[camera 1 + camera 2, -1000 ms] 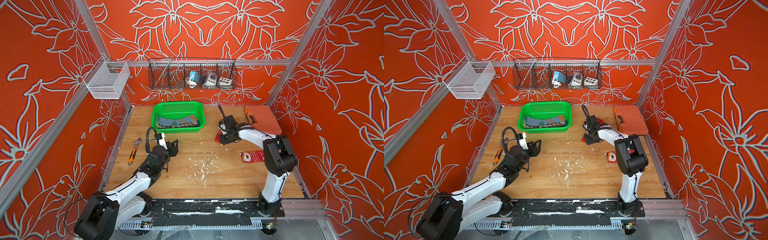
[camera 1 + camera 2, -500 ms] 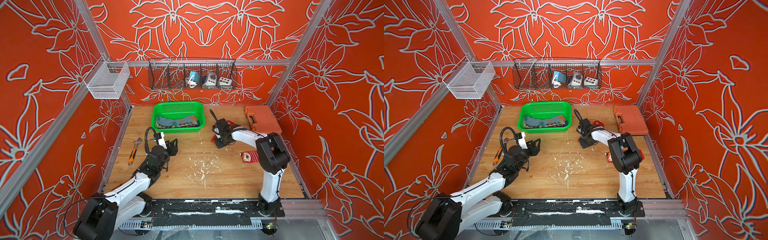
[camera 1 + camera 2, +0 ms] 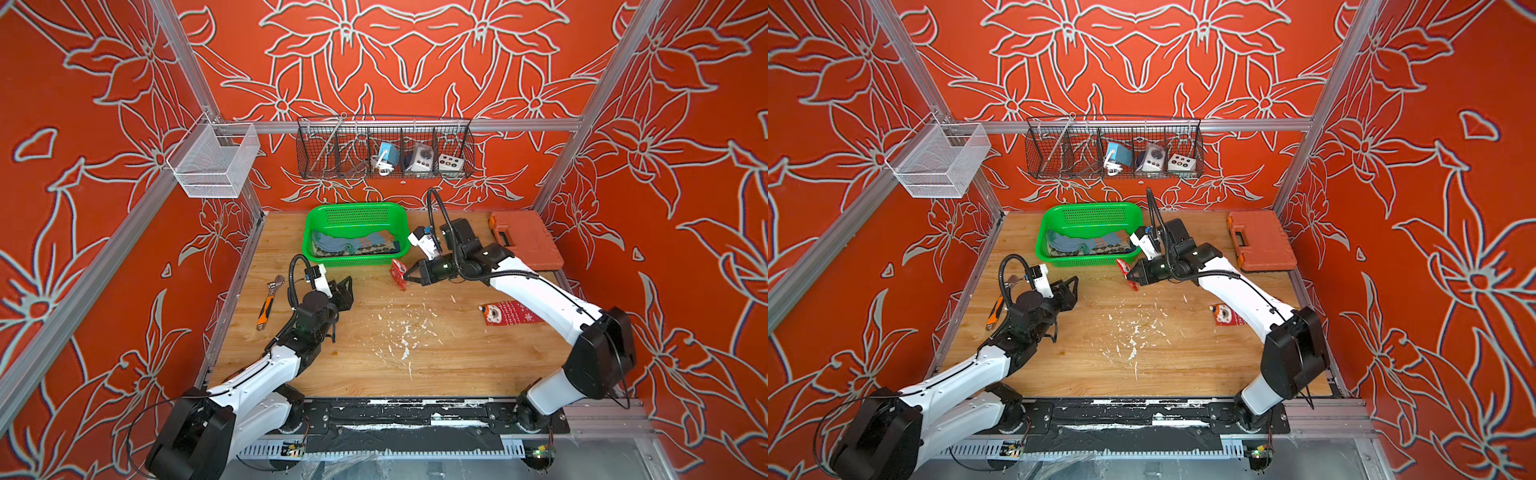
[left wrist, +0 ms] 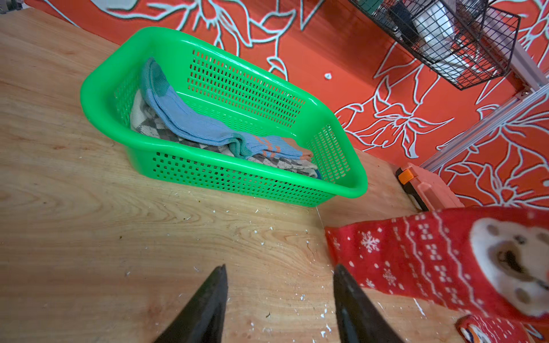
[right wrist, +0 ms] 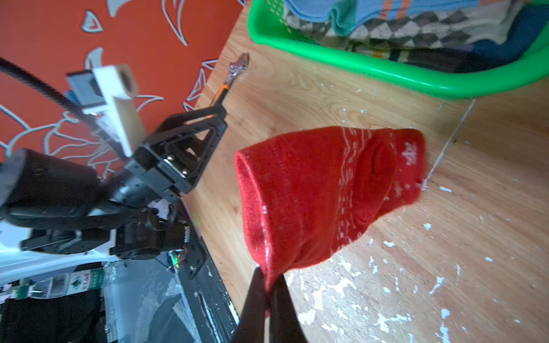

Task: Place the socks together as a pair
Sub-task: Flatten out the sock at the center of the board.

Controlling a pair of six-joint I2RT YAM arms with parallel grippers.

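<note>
My right gripper [image 3: 410,276] is shut on the cuff of a red snowflake sock [image 3: 397,272], which hangs above the table just in front of the green basket [image 3: 357,208]. In the right wrist view the sock [image 5: 312,193] bunches out from the pinched jaws of the right gripper [image 5: 267,282]. A matching red sock [image 3: 512,313] lies flat on the table under the right arm. My left gripper [image 3: 345,290] is open and holds nothing; in its wrist view the left gripper [image 4: 279,273] has the hanging sock [image 4: 416,255] just beside one finger. Blue socks [image 4: 193,124] and argyle socks [image 4: 154,127] lie in the basket.
An orange-handled wrench [image 3: 266,302] lies by the left table edge. An orange tool case [image 3: 525,241] sits at the back right. A black wire rack [image 3: 384,149] and a white mesh basket [image 3: 214,160] hang on the walls. White flecks [image 3: 405,336] dot the table's middle.
The right gripper shut on the red sock and carried it left, from near the tool case to the basket's front corner. The left arm barely moved.
</note>
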